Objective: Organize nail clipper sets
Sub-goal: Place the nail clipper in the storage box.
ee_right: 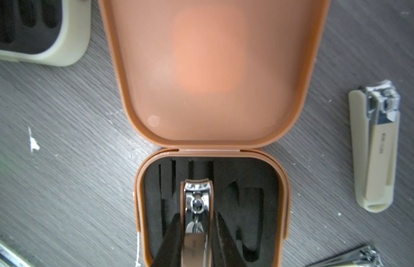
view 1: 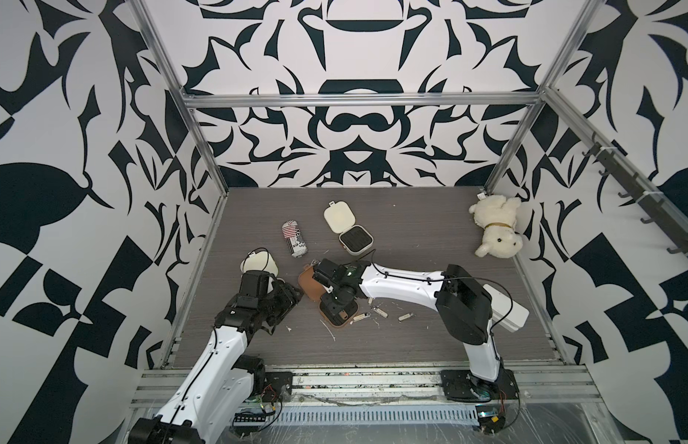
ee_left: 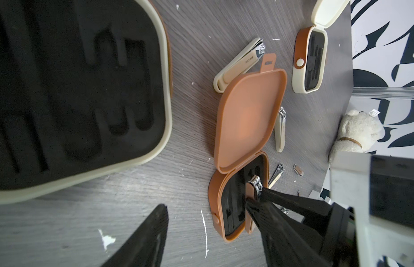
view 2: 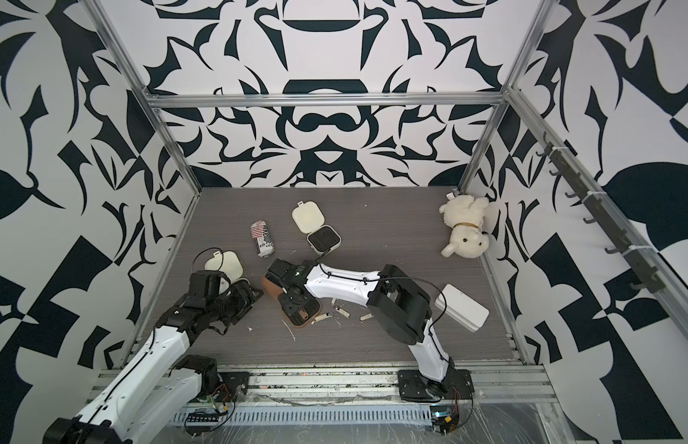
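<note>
Far left: cream case [view 1: 258, 264], open, beside left gripper [view 1: 296, 295]; gripper is part open, holding nothing.
Next: striped can [view 1: 295, 238].
Centre: brown case [ee_right: 208, 69], open flat; right gripper [ee_right: 196, 216] clenched on brown clipper [ee_right: 196, 191] over its black insert [ee_right: 252, 175].
Around it: loose cream clippers [ee_right: 377, 150].
Behind: second cream case [view 1: 348, 228], open.
Far right: plush dog [view 1: 496, 226].

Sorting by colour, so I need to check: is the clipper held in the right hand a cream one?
No, the right hand grips a brown clipper over the open brown case.
</note>
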`<state>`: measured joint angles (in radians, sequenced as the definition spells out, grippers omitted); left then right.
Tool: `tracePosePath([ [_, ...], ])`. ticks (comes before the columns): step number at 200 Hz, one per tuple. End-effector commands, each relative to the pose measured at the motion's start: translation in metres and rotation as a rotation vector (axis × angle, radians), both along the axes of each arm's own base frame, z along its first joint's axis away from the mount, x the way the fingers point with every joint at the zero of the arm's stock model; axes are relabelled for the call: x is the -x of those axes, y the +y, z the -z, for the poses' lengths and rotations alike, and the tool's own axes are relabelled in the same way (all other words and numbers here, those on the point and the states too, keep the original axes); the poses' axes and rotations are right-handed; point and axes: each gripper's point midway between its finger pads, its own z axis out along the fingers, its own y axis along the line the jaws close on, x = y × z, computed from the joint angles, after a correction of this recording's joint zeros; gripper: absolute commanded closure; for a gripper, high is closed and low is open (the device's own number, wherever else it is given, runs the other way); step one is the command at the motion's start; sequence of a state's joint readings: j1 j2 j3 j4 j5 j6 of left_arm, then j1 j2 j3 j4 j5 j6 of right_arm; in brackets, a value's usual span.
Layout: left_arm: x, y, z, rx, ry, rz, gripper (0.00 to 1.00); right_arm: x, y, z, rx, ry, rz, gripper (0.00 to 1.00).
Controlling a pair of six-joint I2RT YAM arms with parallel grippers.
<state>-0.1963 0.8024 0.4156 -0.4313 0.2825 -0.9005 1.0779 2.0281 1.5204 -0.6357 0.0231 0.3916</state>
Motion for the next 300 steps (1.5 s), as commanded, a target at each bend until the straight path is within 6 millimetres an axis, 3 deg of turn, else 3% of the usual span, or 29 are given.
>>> tracePosePath([
  [1,0.004,0.0,0.005,0.006,0.013,0.002,0.33,0.0,0.002,0.0,0.0,-0.011,0.004,0.92],
  [112,0.005,0.0,0.006,0.008,0.014,0.004,0.33,-0.001,0.004,0.011,0.015,-0.004,-0.004,0.92],
  [300,0.001,-0.001,0.006,0.008,0.014,0.007,0.33,-0.005,-0.027,0.049,0.222,-0.042,0.064,0.93],
])
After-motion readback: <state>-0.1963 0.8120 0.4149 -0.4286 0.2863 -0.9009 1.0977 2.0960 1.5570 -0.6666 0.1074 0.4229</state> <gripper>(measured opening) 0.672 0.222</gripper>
